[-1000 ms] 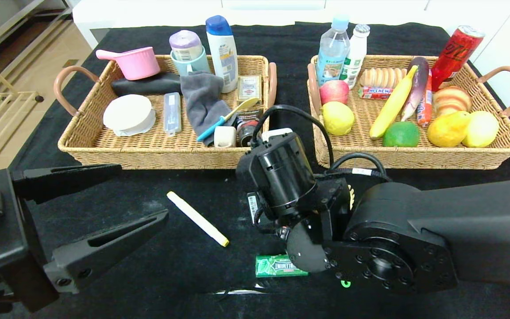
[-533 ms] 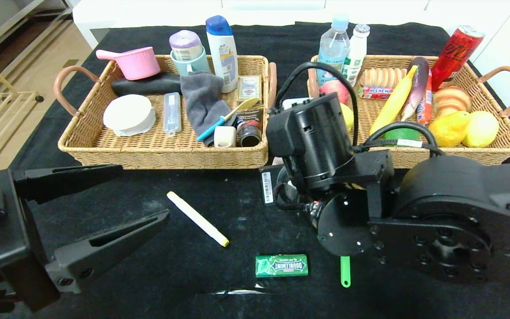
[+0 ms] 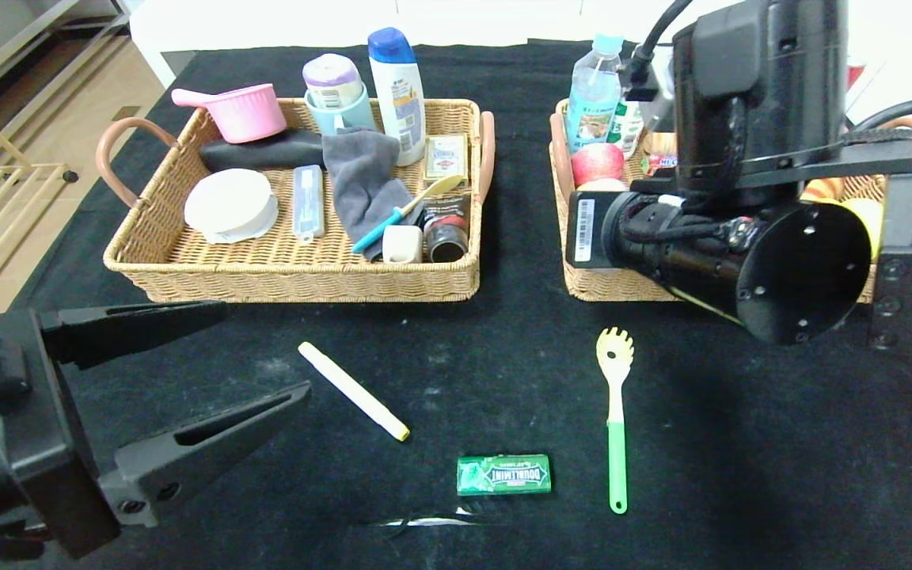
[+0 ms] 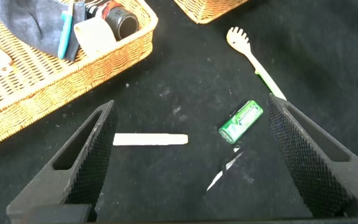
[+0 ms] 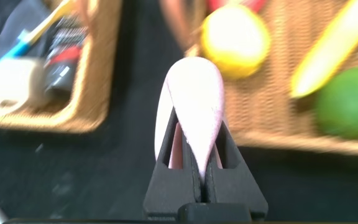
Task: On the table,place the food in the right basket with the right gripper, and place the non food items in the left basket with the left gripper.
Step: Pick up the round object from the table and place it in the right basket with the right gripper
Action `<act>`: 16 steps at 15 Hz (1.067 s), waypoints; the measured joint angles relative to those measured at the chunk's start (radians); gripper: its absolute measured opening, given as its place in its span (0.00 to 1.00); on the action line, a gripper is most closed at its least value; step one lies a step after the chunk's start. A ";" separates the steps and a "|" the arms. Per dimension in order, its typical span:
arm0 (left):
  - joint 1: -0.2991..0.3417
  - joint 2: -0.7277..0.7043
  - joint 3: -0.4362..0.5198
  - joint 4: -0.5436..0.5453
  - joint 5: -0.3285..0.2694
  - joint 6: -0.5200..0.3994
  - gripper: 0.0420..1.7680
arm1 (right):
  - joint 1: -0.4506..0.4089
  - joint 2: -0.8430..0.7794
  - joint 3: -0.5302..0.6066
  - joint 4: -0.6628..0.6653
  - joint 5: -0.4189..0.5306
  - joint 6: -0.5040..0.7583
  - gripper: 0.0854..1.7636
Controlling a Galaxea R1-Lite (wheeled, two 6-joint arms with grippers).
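My right gripper (image 5: pixel 194 144) is shut on a pale pink oval object (image 5: pixel 191 93), held above the near left corner of the right basket (image 3: pixel 606 289); in the head view the wrist hides its fingers. That basket holds a lemon (image 5: pixel 235 38), a lime (image 5: pixel 347 102), a banana (image 5: pixel 340 43) and other food. On the black cloth lie a white marker (image 3: pixel 353 390), a green gum pack (image 3: pixel 503 474) and a yellow-green pasta fork (image 3: pixel 615 412). My left gripper (image 3: pixel 264 348) is open, high above the table at the front left, with the marker (image 4: pixel 150 139) and gum pack (image 4: pixel 241 121) between its fingers' lines.
The left basket (image 3: pixel 290 277) holds a pink pot, a grey cloth, a shampoo bottle, a white lid and small items. Bottles (image 3: pixel 594 87) stand at the right basket's back. The table's edge runs along the left, with floor beyond it.
My right arm has risen from the table's front and swung back-right toward the right basket with the pink object, uncovering the pasta fork. The left gripper has barely moved.
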 joint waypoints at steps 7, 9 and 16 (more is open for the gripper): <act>-0.005 0.001 0.007 -0.002 0.001 0.000 0.97 | -0.169 -0.029 -0.029 -0.010 0.028 -0.043 0.04; -0.005 0.001 0.008 -0.001 0.001 0.000 0.97 | -0.227 -0.024 -0.046 -0.009 0.081 -0.061 0.04; -0.004 0.002 0.009 -0.001 0.001 0.000 0.97 | -0.357 0.066 -0.165 -0.010 0.165 -0.097 0.04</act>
